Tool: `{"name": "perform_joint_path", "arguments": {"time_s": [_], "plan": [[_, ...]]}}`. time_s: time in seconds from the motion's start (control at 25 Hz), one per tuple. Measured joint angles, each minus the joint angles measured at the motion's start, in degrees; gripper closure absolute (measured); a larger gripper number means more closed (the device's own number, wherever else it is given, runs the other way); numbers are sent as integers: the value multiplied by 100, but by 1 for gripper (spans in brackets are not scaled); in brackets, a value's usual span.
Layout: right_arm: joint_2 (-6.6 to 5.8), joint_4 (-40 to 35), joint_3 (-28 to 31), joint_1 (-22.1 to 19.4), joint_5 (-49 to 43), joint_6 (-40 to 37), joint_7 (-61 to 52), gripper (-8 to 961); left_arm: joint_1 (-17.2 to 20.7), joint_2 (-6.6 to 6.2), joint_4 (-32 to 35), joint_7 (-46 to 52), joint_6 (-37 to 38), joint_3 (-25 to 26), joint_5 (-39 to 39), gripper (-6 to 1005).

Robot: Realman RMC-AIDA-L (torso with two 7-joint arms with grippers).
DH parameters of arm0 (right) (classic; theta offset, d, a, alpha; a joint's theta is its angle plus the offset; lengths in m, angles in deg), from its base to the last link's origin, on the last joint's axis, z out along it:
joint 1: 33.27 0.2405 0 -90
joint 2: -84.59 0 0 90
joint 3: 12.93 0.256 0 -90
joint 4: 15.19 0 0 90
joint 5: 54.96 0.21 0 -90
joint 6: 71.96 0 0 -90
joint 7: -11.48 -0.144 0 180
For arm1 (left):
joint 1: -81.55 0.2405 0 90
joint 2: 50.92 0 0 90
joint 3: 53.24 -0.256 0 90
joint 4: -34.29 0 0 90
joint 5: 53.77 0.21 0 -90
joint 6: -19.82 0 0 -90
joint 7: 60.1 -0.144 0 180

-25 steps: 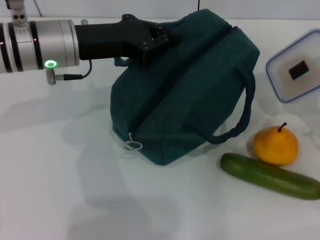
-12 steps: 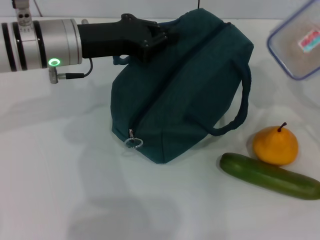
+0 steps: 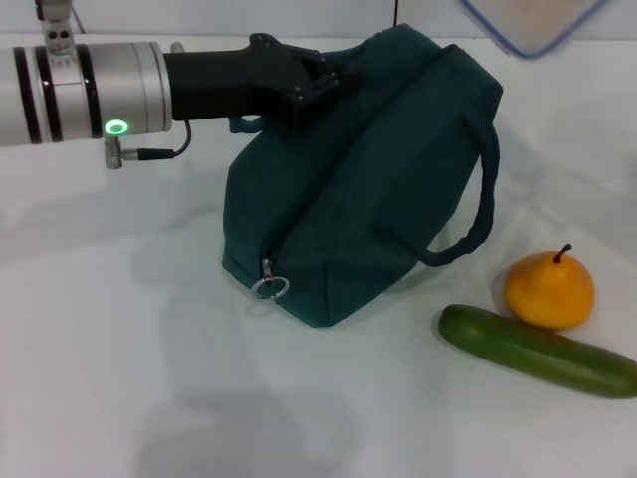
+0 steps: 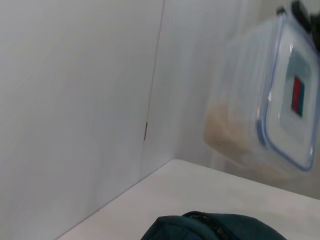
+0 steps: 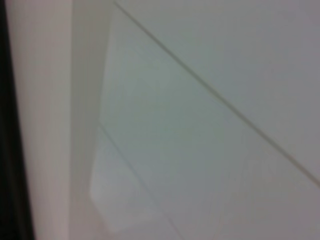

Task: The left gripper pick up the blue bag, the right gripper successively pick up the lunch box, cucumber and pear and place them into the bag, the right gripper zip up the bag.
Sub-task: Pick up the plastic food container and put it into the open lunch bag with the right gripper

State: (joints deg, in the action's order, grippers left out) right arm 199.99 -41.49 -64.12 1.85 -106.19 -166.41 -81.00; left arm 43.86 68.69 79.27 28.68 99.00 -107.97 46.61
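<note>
Level, left gripper (image 3: pixel 333 80) reaches across, jaws buried in bag (image 3: pixel 368 189) top, grip state unclear. Lunch box (image 3: pixel 532 25) aloft, cropped; right gripper partly seen.

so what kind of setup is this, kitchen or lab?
Looks like a lab test bench rather than a kitchen: a bare white table, plain white wall panels behind, and only task props laid out, the blue bag, pear and cucumber.
</note>
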Motion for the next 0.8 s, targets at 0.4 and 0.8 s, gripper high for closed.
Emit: {"name": "perform_joint_path", "arguments": {"time_s": [0.4, 0.8], "plan": [[11, -14, -1039, 375, -40, 1134, 376, 831, -80, 10, 2, 0, 0, -82, -28, 948], [8, -19, -1770, 49, -69, 1261, 959, 808, -118, 3, 3, -3, -257, -81, -34, 948]]}}
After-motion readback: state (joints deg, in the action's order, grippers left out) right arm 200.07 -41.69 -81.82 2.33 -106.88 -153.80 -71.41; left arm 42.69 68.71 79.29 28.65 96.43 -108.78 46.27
